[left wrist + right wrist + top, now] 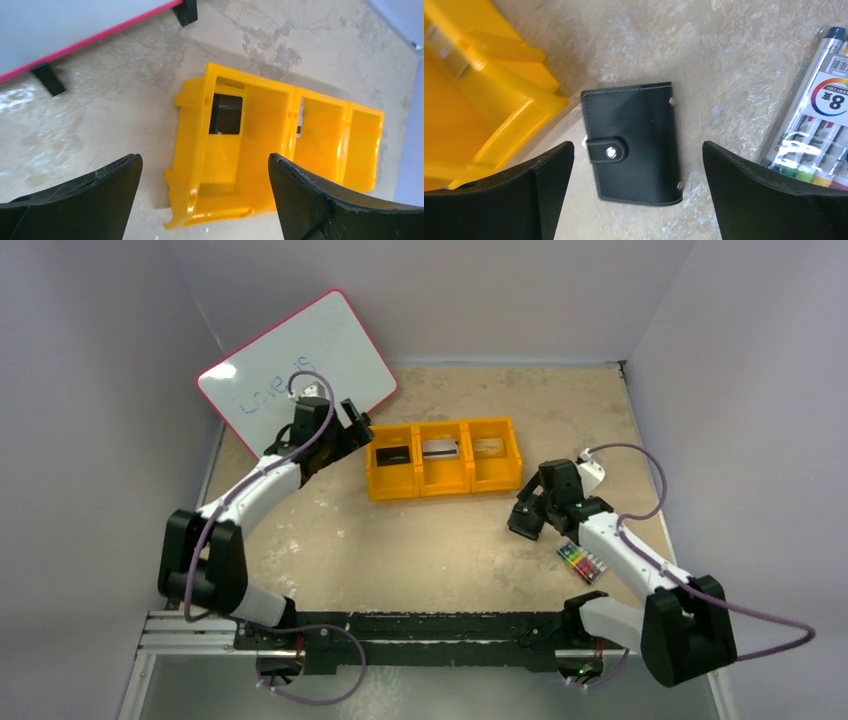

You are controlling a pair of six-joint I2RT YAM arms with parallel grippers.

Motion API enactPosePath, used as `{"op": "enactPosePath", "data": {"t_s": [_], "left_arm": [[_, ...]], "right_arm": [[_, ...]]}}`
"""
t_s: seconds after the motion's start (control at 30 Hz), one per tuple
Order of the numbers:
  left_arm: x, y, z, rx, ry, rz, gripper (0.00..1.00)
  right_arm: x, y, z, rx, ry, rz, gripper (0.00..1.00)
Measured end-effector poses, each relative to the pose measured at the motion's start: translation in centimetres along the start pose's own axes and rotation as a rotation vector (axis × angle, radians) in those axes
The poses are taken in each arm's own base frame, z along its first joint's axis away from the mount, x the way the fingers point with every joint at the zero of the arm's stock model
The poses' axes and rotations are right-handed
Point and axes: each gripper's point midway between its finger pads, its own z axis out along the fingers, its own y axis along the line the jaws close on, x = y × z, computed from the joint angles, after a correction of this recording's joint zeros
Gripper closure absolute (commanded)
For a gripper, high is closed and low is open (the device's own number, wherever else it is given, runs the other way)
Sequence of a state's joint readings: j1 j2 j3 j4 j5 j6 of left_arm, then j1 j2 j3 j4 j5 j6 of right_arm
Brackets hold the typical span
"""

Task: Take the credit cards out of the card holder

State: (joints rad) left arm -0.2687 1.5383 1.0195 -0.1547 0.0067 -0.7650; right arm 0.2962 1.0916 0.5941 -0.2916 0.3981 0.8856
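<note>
— So, how far along does it look?

— Barely begun, I'd judge. Three credit cards (440, 448) lie in the tray (420, 486), one to a compartment: a black card (392, 454) at the left end, a silvery card (441, 449) in the middle, a pale card (488, 446) at the right.

— And the card holder (634, 140)?

— Flat on the table (724, 60), folded shut with its tab snapped, just beside the tray's corner and near the pack of markers (814, 125). The right gripper (638, 147) hangs straight above it, fingers spread wide, touching nothing.

— Anything left inside?

— Can't tell. Closed like that, it shows no sleeves. If cards are in there, it would have to be unsnapped and opened to get them out.

— What about the other arm?

— The left gripper (204, 162) hovers just left of the tray, by the whiteboard's edge, fingers likewise wide apart and empty.
</note>
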Motion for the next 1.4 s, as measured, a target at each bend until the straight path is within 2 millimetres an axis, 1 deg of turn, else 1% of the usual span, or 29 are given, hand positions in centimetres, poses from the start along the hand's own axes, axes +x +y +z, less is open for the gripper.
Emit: {"op": "enactPosePath", "data": {"t_s": [0.13, 0.23, 0.27, 0.3, 0.4, 0.5, 0.6, 0.63, 0.67, 0.73, 0.77, 0.87, 0.93, 1.0, 1.07, 1.17, 1.3, 1.37, 1.4], "left_arm": [[-1.7, -0.3, -4.2, 0.017, -0.099, 0.001, 0.02], [-2.1, -0.5, -6.5, 0.040, -0.140, -0.001, 0.02], [-2.1, -0.4, -7.1, 0.047, -0.148, -0.002, 0.02], [-1.9, -0.3, -7.6, 0.052, -0.153, -0.003, 0.02], [-0.9, 0.4, -9.0, 0.061, -0.150, -0.002, 0.03], [0.3, 0.6, -9.9, 0.091, -0.130, 0.002, 0.06], [1.7, 0.7, -10.8, 0.136, -0.108, 0.006, 0.07], [2.0, 0.7, -11.2, 0.150, -0.103, 0.007, 0.07], [2.2, 0.6, -11.4, 0.159, -0.101, 0.008, 0.07], [2.6, 0.5, -12.0, 0.186, -0.097, 0.008, 0.08], [2.7, 0.3, -12.2, 0.198, -0.098, 0.009, 0.09], [3.5, -0.1, -12.8, 0.236, -0.087, 0.013, 0.10], [4.3, -0.3, -12.9, 0.252, -0.067, 0.019, 0.13], [5.6, -0.5, -12.7, 0.264, -0.034, 0.033, 0.19], [6.6, -0.5, -12.6, 0.269, -0.007, 0.045, 0.20], [8.7, -0.9, -12.2, 0.273, 0.046, 0.073, 0.25], [13.1, -2.5, -11.2, 0.278, 0.149, 0.151, 0.28], [15.3, -3.0, -10.6, 0.265, 0.190, 0.188, 0.28], [16.8, -3.3, -10.3, 0.253, 0.215, 0.214, 0.28]], "right_arm": [[0.5, -1.4, 2.2, 0.087, 0.022, 0.001, 0.01], [0.7, -2.6, 3.9, 0.137, 0.050, -0.004, 0.07], [0.8, -2.7, 4.3, 0.143, 0.063, -0.007, 0.11], [0.9, -2.5, 4.6, 0.136, 0.077, -0.007, 0.16], [0.9, -1.1, 5.1, 0.067, 0.096, -0.020, 0.23], [1.4, 0.2, 5.0, -0.013, 0.112, -0.034, 0.34], [2.9, 1.2, 4.1, -0.112, 0.134, -0.055, 0.47], [3.4, 1.4, 3.8, -0.133, 0.146, -0.063, 0.54], [3.9, 1.8, 3.5, -0.155, 0.158, -0.076, 0.57], [5.1, 2.4, 3.0, -0.189, 0.184, -0.099, 0.58], [5.7, 2.9, 2.7, -0.211, 0.197, -0.113, 0.63], [7.9, 4.4, 1.4, -0.281, 0.239, -0.162, 0.67], [9.1, 5.2, 0.7, -0.319, 0.263, -0.179, 0.68], [10.5, 6.0, 0.0, -0.360, 0.286, -0.195, 0.67], [11.8, 6.8, -0.8, -0.395, 0.301, -0.214, 0.65], [14.3, 8.6, -2.1, -0.460, 0.342, -0.255, 0.65], [16.8, 11.1, -3.4, -0.517, 0.382, -0.284, 0.63], [17.6, 12.0, -3.8, -0.537, 0.394, -0.287, 0.63], [17.8, 12.3, -3.9, -0.544, 0.398, -0.286, 0.63]]}}
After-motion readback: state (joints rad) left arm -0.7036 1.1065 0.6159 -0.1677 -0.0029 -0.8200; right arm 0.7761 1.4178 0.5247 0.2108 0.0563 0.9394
